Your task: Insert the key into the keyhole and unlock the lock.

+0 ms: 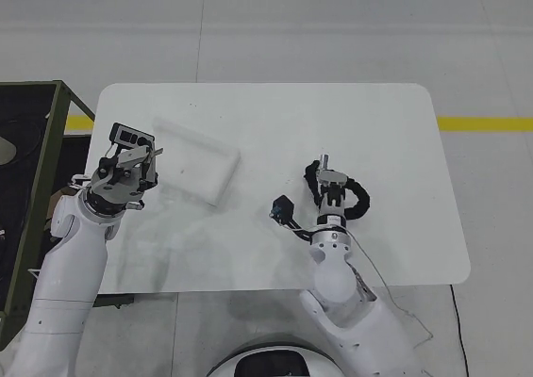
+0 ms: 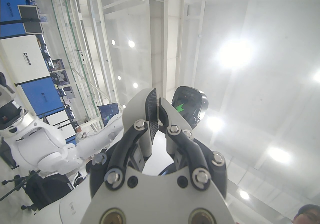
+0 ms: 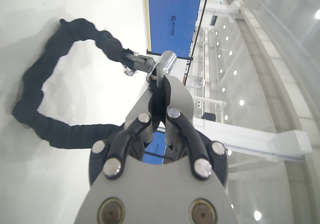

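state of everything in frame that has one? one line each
left hand: shut on key
key: pinched between the pads, far from the lock, not inserted
right hand: shut on lock
lock: held, no key in it
chain loop: closed, looks to rest on the table
white pad: flat on table, neither hand touching it

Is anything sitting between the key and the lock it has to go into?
Only a white pad lies flat on the table between them. The left gripper pinches the key at the table's left side; the right gripper holds the lock nearer the middle. The pad is low, so it likely won't block.
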